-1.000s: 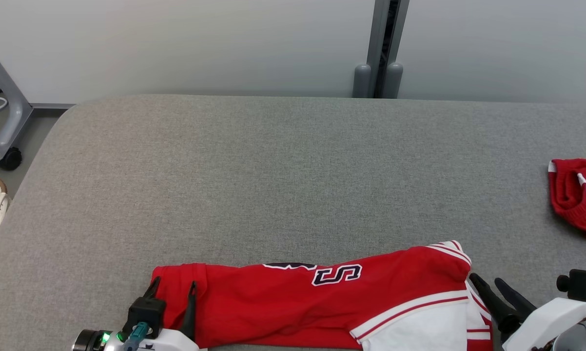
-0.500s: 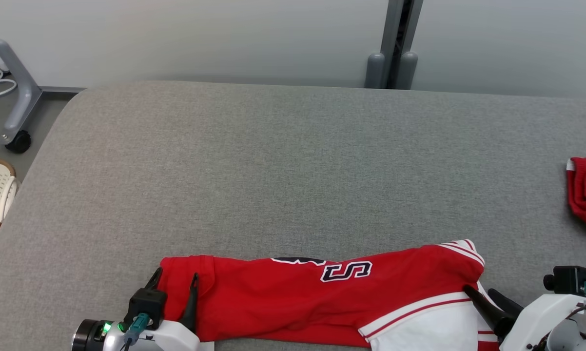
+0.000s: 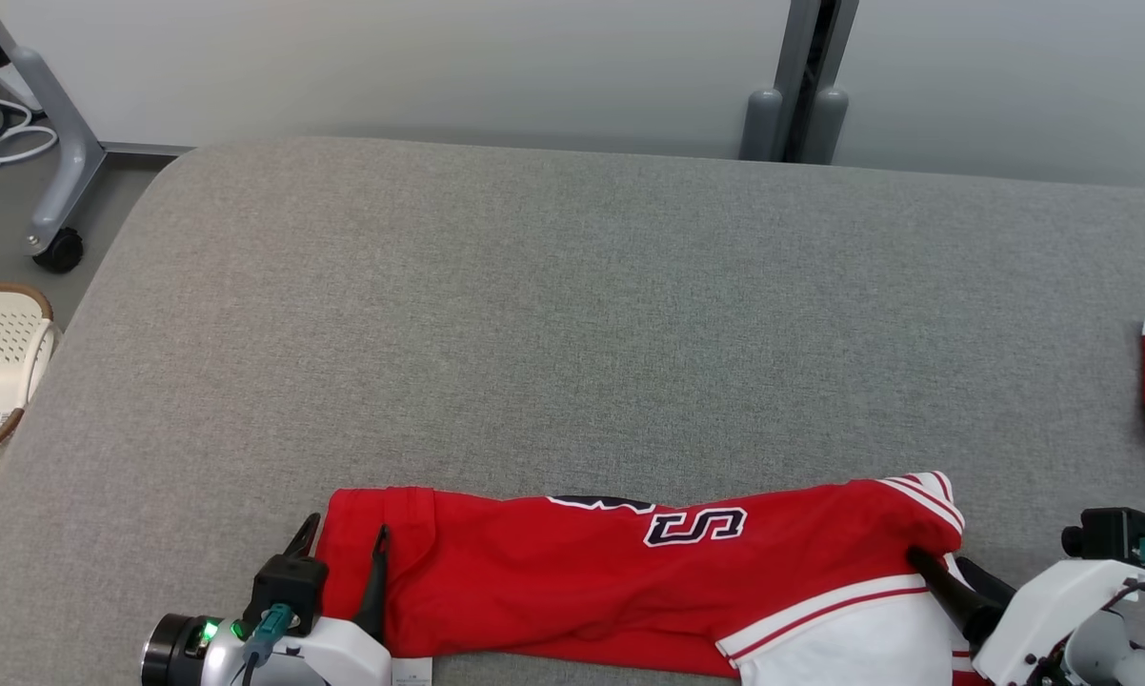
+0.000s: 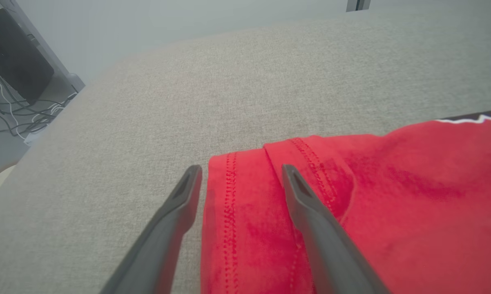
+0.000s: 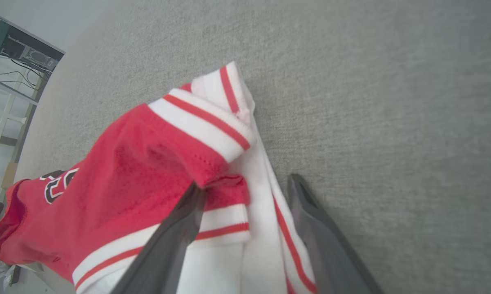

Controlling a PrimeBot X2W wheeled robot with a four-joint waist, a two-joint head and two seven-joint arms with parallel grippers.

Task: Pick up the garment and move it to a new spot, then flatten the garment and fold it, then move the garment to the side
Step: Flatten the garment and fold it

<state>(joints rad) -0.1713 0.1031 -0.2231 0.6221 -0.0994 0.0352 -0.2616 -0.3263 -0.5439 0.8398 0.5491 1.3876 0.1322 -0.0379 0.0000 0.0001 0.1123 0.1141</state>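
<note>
**A:** Where is the garment [image 3: 630, 581]?

**B:** At six o'clock on the grey bench [image 3: 572, 314]. It lies as a long red band along the near edge, lettering up, with white striped trim at its five o'clock end.

**A:** And the hands?

**B:** The left hand [image 3: 346, 526] is at seven o'clock with its fingers spread. One finger sits on bare bench just beside the stitched hem, the other over the cloth. The right hand [image 3: 939, 560] is at five o'clock, also spread. One finger is over the red cloth by the striped fold and the other lies beside the white panel. Neither pinches anything yet.

**A:** Why one hand per end?

**B:** I'd judge it's so both ends rise together and the band stays straight for the next fold.

**A:** Any risk?

**B:** The right end is bunched in layers, so a pinch there may catch only some of them.
</note>
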